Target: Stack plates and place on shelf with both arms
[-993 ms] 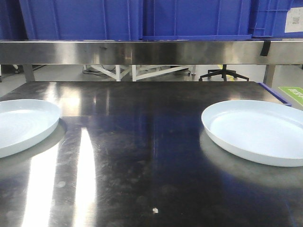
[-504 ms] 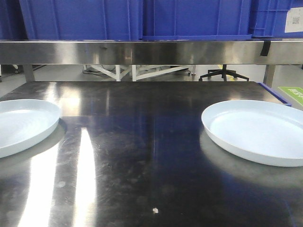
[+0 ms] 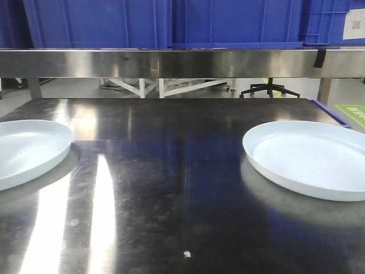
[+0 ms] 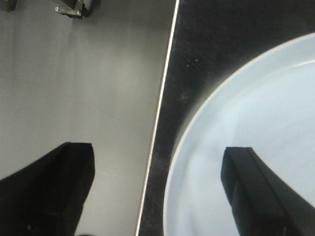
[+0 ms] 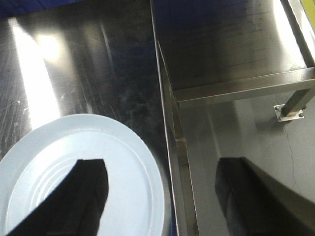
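Two pale blue-white plates lie flat on the dark tabletop (image 3: pixel 171 188), one at the left edge (image 3: pixel 25 151) and one at the right (image 3: pixel 311 157). My left gripper (image 4: pixel 157 162) is open above the left plate's (image 4: pixel 256 128) left rim: one finger (image 4: pixel 251 191) over the plate, the other (image 4: pixel 54 187) over the floor past the table edge. My right gripper (image 5: pixel 160 172) is open above the right plate's (image 5: pixel 74 147) right rim, straddling rim and table edge. The steel shelf rail (image 3: pixel 171 63) runs across the back. Neither gripper shows in the front view.
Big blue crates (image 3: pixel 165 23) sit on the shelf above the rail. The table's left edge (image 4: pixel 160 113) and right edge (image 5: pixel 165 113) drop to grey floor. A table leg with foot plate (image 5: pixel 290 108) stands at the right. An office chair base (image 3: pixel 268 90) is behind.
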You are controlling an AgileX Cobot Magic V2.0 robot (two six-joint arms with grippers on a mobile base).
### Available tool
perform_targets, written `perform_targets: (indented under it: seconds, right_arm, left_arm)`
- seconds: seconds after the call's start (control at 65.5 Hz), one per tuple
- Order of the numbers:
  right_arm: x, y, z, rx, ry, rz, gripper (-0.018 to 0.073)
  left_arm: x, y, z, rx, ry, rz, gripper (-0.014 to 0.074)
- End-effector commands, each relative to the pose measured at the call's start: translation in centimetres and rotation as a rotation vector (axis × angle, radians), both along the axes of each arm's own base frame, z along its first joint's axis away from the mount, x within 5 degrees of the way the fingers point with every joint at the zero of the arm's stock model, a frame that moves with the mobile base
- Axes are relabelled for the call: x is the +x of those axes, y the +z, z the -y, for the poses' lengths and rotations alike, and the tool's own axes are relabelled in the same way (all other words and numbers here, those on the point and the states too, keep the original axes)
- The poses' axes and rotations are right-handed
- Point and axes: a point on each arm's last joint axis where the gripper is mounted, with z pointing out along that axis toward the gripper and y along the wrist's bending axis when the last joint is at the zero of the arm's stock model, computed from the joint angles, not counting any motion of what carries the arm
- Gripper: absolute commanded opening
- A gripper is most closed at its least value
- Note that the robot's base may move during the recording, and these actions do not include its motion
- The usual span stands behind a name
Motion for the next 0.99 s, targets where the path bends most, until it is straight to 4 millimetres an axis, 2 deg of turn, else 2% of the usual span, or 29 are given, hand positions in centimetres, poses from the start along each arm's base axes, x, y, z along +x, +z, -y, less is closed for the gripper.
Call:
perform_targets:
  seconds: [0.0, 0.321, 0.397, 0.489, 0.519, 0.565, 0.596, 0.657, 0.794, 0.977]
  right_arm:
    - [0.4, 2.0, 0.1, -0.017, -0.003, 0.112, 0.0569]
    - [0.4, 2.0, 0.1, -0.017, -0.003, 0.111, 0.0569]
    - [0.4, 2.0, 0.1, -0.017, -0.003, 0.111, 0.0569]
    - [0.4, 2.0, 0.1, -0.017, -0.003, 0.111, 0.0569]
    - [0.4, 2.0, 0.1, -0.017, -0.003, 0.111, 0.0569]
    - [0.4, 2.0, 0.1, -0.017, -0.003, 0.111, 0.0569]
    - [0.4, 2.0, 0.1, -0.017, -0.003, 0.111, 0.0569]
    - [0.4, 2.0, 0.1, -0.017, -0.004, 0.112, 0.0569]
    - [0.4, 2.0, 0.1, -0.017, -0.004, 0.115, 0.0569]
    - [0.4, 2.0, 0.1, -0.017, -0.004, 0.115, 0.0569]
  left_arm:
    - [0.4, 1.6, 0.0, -0.007, 0.004, 0.085, 0.0559]
    - [0.5, 1.4, 0.0, -0.007, 0.003, 0.082, 0.0559]
    - [0.6, 1.2, 0.0, -0.007, 0.003, 0.075, 0.0526]
    - [0.7, 1.0, 0.0, -0.007, 0.003, 0.071, 0.0385]
    - [0.7, 1.0, 0.0, -0.007, 0.004, 0.071, 0.0310]
    - [0.7, 1.0, 0.0, -0.007, 0.004, 0.071, 0.0131]
    - [0.7, 1.0, 0.0, -0.010, 0.007, 0.071, 0.0065]
    - [0.6, 1.0, 0.1, -0.025, 0.016, 0.071, 0.0122]
    - [0.9, 1.7, 0.3, -0.059, 0.042, 0.074, 0.0106]
    - [1.2, 4.7, 0.4, -0.082, 0.060, 0.118, 0.0106]
